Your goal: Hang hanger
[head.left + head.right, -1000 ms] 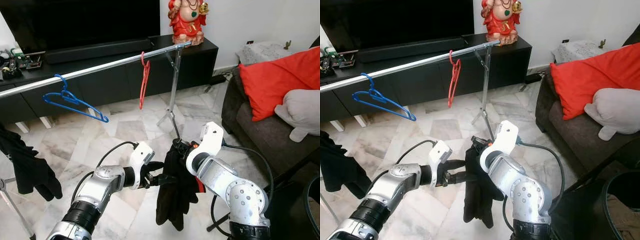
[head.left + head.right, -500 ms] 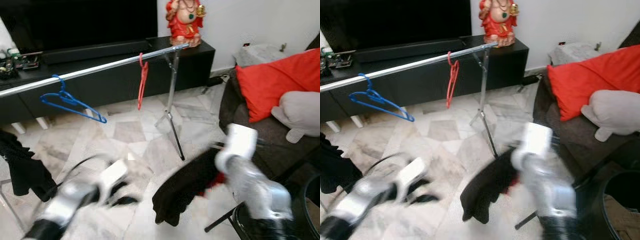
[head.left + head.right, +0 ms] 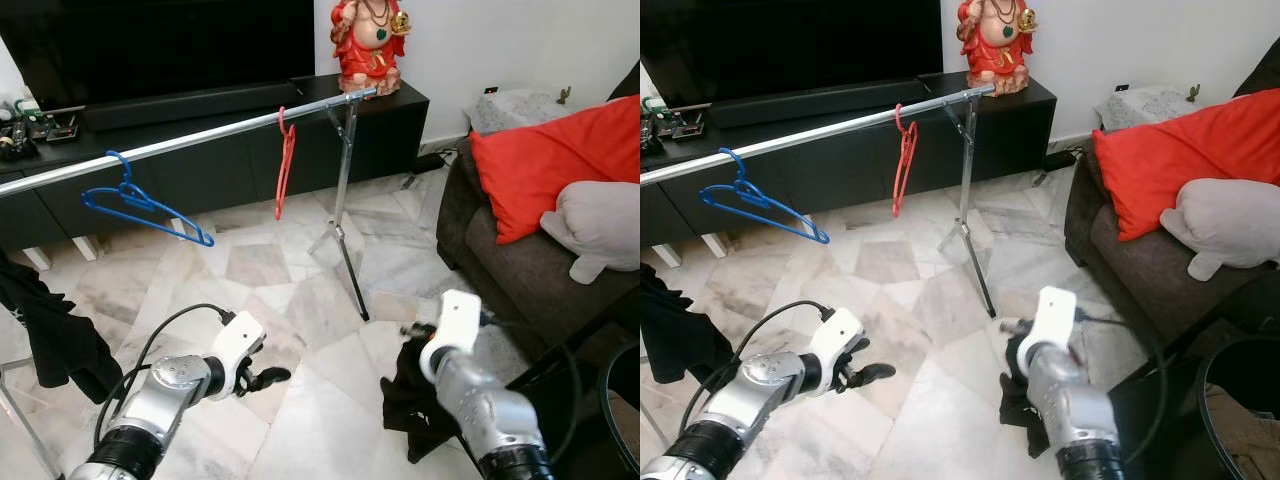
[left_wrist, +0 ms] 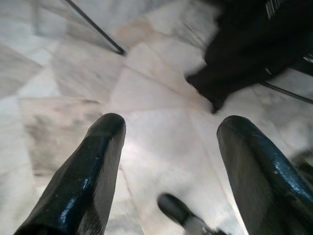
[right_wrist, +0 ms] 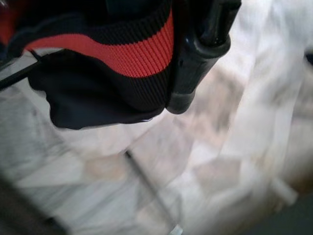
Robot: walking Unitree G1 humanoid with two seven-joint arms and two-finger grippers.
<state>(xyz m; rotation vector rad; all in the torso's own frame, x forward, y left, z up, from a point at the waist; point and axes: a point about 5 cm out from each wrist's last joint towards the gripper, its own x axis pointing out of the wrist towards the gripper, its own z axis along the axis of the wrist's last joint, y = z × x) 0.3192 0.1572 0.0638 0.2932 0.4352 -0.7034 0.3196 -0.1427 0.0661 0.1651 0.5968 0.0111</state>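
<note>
Below the rail (image 3: pixel 200 138): marble floor (image 3: pixel 290 300). Hanging on rail: blue hanger (image 3: pixel 140 203), red hanger (image 3: pixel 286 160). Well below its stand end: black garment (image 3: pixel 405 400), red-banded, clamped in right end effector (image 5: pixel 195 58). Lower, toward blue hanger: left end effector (image 3: pixel 262 378), fingers (image 4: pixel 83 171) spread, empty.

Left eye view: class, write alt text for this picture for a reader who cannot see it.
The right gripper holds a black garment low over the marble floor, while the open left gripper hangs apart from it. Behind them a metal rail carries a blue hanger and a red hanger.
</note>
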